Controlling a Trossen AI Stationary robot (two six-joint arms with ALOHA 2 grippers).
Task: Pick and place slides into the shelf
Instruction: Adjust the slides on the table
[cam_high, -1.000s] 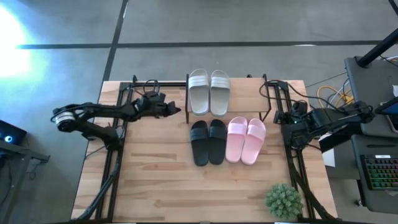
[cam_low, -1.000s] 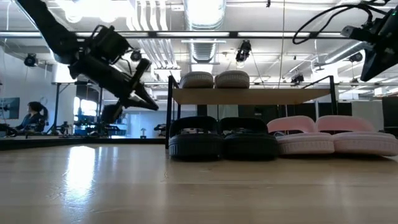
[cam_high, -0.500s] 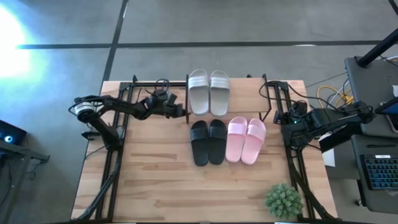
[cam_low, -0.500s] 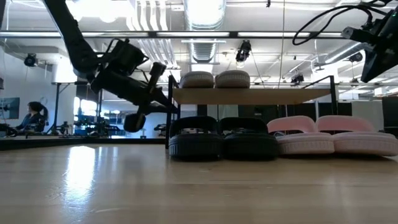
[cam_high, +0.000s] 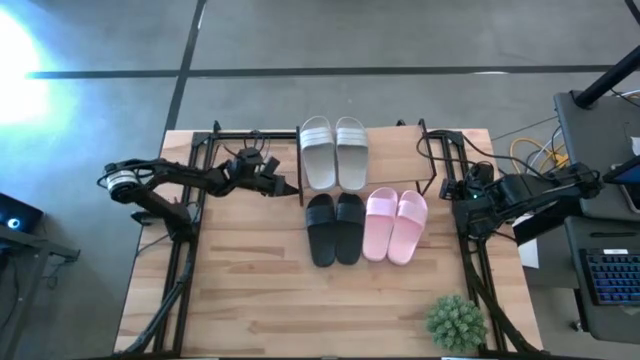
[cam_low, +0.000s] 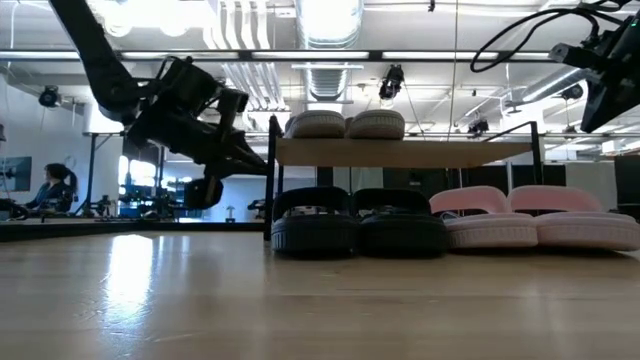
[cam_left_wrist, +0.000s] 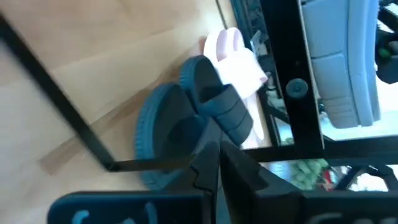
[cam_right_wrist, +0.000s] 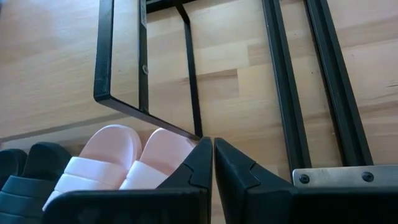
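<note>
**Grey pair up on the shelf, black and pink down on the table**

Pale grey slides (cam_high: 334, 152) side by side on the shelf (cam_high: 395, 160) board, at its left end. Black slides (cam_high: 334, 228) on the tabletop (cam_high: 250, 290) in front, toes tucked under the board; pink slides (cam_high: 395, 225) just beside them to the right. Left gripper (cam_high: 290, 183) at the shelf's left frame post, fingers closed, holding nothing. Right gripper (cam_right_wrist: 212, 163) parked by the table's right edge, fingers pressed together, empty. Potted plant (cam_high: 456, 322) near the front right corner.
</note>
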